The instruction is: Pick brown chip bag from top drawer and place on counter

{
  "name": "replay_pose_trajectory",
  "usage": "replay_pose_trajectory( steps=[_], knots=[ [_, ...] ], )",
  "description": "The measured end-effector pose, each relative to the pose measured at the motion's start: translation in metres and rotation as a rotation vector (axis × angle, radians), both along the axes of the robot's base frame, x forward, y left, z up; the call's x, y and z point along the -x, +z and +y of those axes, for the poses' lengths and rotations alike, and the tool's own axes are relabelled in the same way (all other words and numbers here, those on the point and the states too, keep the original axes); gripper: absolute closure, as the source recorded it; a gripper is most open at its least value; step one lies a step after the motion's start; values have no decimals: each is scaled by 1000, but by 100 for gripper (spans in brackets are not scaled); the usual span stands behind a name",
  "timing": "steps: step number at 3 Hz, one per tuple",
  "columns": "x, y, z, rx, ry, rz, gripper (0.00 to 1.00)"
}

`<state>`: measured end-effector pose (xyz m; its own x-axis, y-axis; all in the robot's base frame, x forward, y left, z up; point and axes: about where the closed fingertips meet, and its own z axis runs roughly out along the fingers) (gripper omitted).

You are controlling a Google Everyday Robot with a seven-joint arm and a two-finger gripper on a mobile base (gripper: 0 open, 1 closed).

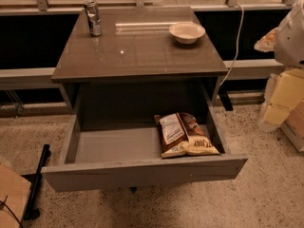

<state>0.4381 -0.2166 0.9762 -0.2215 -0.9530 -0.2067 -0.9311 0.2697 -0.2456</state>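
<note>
I see the brown chip bag [186, 135] lying flat at the right end of the open top drawer [118, 146], near its front panel. My claw [274, 112] sits at the far right, well apart from the bag; it is spread wide open. A bowl [187, 32] and a can [93, 18] stand on the table [137, 51].

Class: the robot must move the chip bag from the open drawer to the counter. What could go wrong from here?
The brown chip bag lies in the front right corner of the top drawer, so the gripper, at the view's right edge, might strike the drawer wall. The glossy bag may slip. Placing on the counter could knock the bowl or can.
</note>
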Motion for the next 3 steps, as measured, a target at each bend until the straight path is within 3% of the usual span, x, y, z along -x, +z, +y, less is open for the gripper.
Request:
replay_pose_trajectory(
  steps=[1,2,3],
  knots=[
    [-1,0,0,-1,-5,0,0],
    [-33,-11,4,-34,-112,7,0],
    [-102,-59,8,-74,-269,34,0]
  ],
)
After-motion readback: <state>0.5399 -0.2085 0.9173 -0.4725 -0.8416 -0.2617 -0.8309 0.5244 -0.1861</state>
